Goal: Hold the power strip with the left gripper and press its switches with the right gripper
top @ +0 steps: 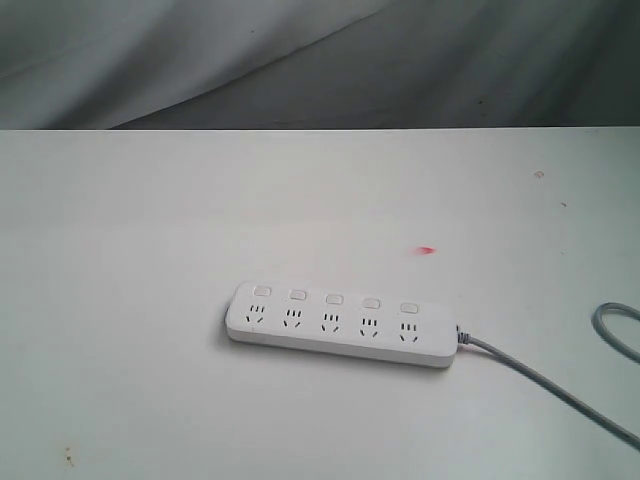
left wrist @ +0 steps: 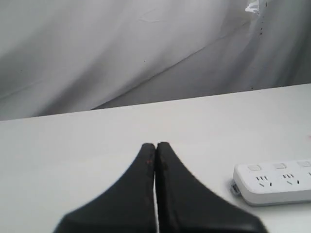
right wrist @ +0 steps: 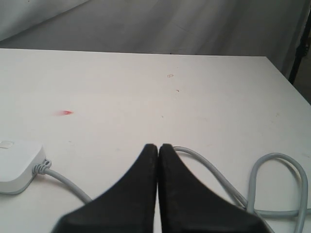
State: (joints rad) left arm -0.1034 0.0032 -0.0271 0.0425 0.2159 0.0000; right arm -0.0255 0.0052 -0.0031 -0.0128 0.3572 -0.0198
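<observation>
The white power strip (top: 340,325) lies flat on the white table, its five small switches (top: 334,298) in a row above the sockets. Its grey cord (top: 545,385) runs off to the right. Neither arm shows in the exterior view. In the left wrist view my left gripper (left wrist: 156,145) is shut on nothing, apart from the strip's end (left wrist: 272,182) off to one side. In the right wrist view my right gripper (right wrist: 158,146) is shut and empty, over the looping cord (right wrist: 272,179), with the strip's cord end (right wrist: 17,165) well to the side.
A small red mark (top: 427,250) lies on the table behind the strip. The cord loops near the right table edge (top: 620,325). A grey cloth backdrop (top: 320,60) hangs behind the table's far edge.
</observation>
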